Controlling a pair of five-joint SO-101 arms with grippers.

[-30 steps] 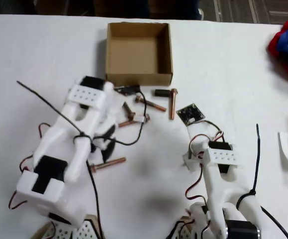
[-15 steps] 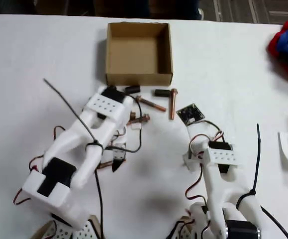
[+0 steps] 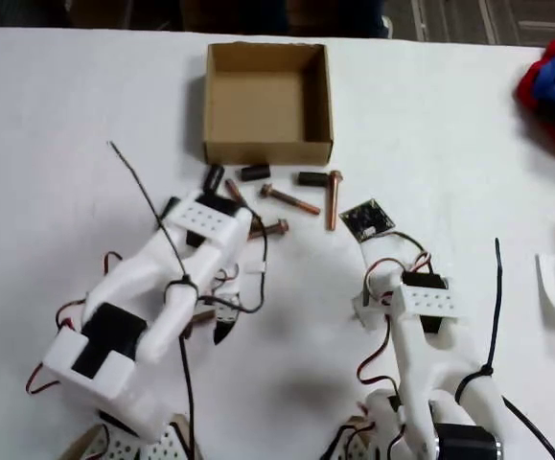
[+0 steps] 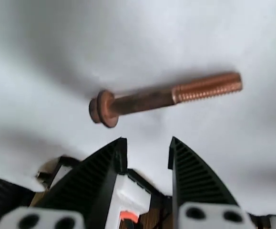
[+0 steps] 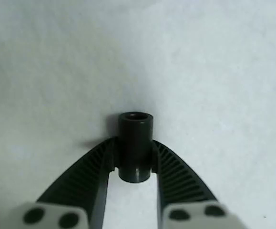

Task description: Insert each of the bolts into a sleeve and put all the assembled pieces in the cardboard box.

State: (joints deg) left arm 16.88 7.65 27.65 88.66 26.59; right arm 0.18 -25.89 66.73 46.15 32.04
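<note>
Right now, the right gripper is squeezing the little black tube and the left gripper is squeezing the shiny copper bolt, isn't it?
Not quite. The left gripper is open and holds nothing: the copper-coloured metal bolt lies on the white table just ahead of it, as the left wrist view shows. The right gripper does squeeze the short black cylindrical sleeve.

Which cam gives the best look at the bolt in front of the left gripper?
Left wrist view: the bolt lies whole, head to thread, just beyond the open fingers. High view: the left arm covers most of it, a short copper end peeks out. Right wrist view faces a black sleeve instead.
</note>
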